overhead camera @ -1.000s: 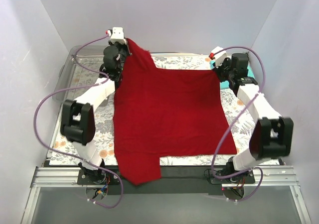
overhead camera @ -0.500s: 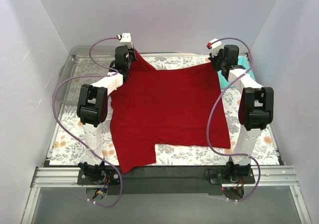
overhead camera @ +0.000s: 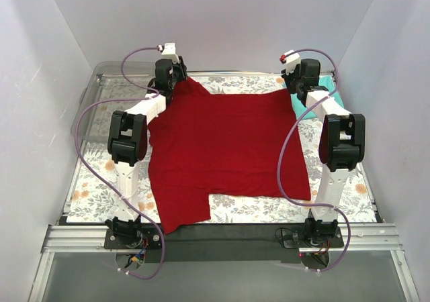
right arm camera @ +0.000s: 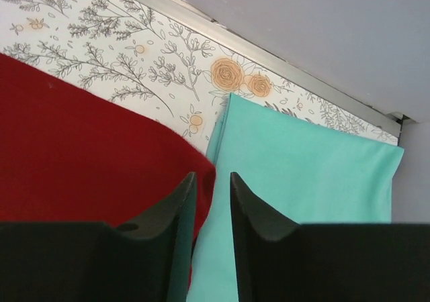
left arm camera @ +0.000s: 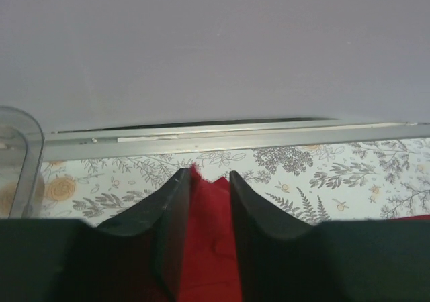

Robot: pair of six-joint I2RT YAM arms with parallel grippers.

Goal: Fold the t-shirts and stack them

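The dark red t-shirt (overhead camera: 225, 147) lies spread on the floral table, one sleeve hanging over the near edge. My left gripper (overhead camera: 176, 82) is at the shirt's far left corner. In the left wrist view, red cloth (left arm camera: 211, 248) fills the gap between its fingers, and it is opening. My right gripper (overhead camera: 296, 90) is low over the shirt's far right corner. Its jaws stand slightly apart, with the red edge (right arm camera: 101, 154) under the left finger and teal showing through the gap. The folded teal t-shirt (right arm camera: 302, 181) lies flat just right of that corner and also shows in the top view (overhead camera: 330, 87).
A clear plastic tray (overhead camera: 91, 94) stands on the table's far left; its rim shows in the left wrist view (left arm camera: 23, 154). A metal rail (left arm camera: 235, 135) and the back wall lie just beyond both grippers. The side walls stand close by.
Both grippers have carried the shirt's far corners toward the back of the table, then lowered them. The shirt has slid away from the near edge and lies flatter. In the last half second little has moved.
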